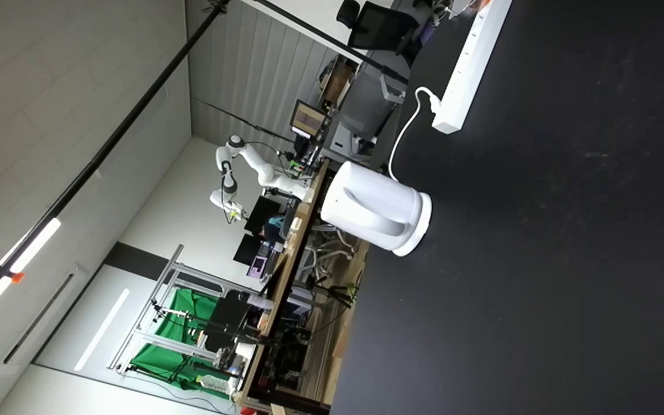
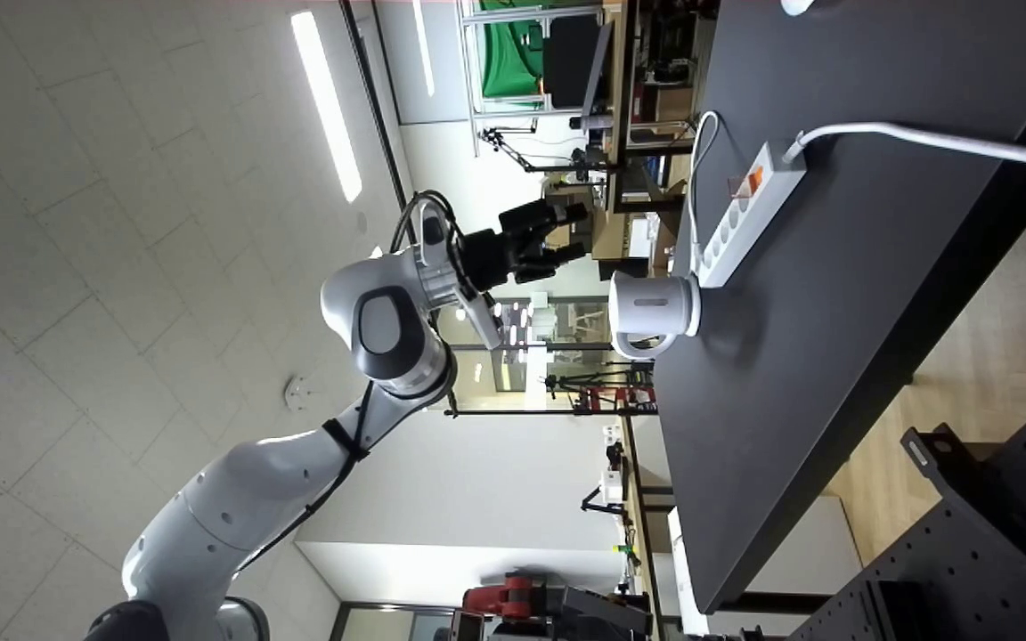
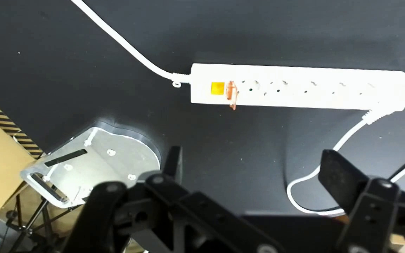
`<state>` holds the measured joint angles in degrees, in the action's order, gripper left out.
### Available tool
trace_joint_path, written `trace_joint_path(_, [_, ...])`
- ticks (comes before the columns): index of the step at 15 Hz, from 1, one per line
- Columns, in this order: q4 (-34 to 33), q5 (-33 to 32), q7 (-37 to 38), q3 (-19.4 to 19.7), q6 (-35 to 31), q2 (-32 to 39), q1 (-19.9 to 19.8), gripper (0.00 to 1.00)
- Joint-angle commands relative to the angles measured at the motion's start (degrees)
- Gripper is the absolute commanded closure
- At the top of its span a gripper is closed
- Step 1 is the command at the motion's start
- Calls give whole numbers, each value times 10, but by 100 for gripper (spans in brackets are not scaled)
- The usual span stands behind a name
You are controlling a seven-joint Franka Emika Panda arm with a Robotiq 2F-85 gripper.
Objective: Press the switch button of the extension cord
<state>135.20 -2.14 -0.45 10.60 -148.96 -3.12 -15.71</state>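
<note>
The extension cord, a long white power strip, lies on the dark table in both exterior views (image 1: 470,69) (image 2: 749,218) and across the upper right of the wrist view (image 3: 304,86). Its yellow-orange switch button (image 3: 217,88) is near the end where the thick cable (image 3: 128,47) enters; the switch end also shows orange in an exterior view (image 2: 755,180). A clear orange-red flap (image 3: 231,94) stands beside the button. My gripper (image 2: 579,233) is open and empty, well above the table and apart from the strip. In the wrist view its fingers (image 3: 253,162) are spread wide below the strip.
A white jug-like appliance stands near the strip's far end in both exterior views (image 1: 369,204) (image 2: 651,304). A thin white cable (image 3: 295,182) curls from that end. A grey slotted plate (image 3: 114,165) shows at lower left in the wrist view. The dark table (image 2: 798,356) has a front edge.
</note>
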Motion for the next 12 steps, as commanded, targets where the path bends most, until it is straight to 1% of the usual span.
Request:
trace_joint_path(1, [-9,-1,1,10,5,7,9,0])
trace_joint_path(9, [-13,-1,1,9,9,9,11,0])
trace_joint_path(12, [-54,-14,28,5,-30,77,17,0])
